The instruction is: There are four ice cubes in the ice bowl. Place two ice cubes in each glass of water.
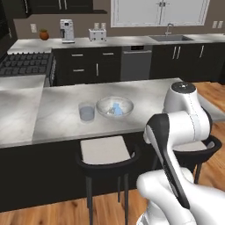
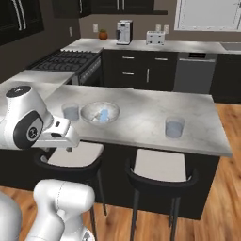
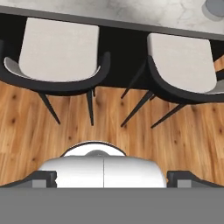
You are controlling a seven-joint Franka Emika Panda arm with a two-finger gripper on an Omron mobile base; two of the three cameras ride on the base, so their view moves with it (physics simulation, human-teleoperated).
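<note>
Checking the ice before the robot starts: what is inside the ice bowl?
Inside the ice bowl, pale-blue ice cubes sit bunched together; their number cannot be counted, since they overlap and look small.

Below me two stools (image 3: 57, 52) stand side by side on the wood floor (image 3: 109, 127), tucked against the counter (image 1: 61, 114). Beyond: stove (image 1: 24, 63), coffee machine (image 1: 67, 30), toaster (image 1: 97, 34), sink (image 1: 170, 38).

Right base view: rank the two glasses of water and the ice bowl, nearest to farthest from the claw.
The claw hangs open in front of the counter, toward its left end.
1. Near glass, just left of the bowl.
2. Ice bowl, middle-left of the counter.
3. Far glass, near the counter's right front edge.
</note>
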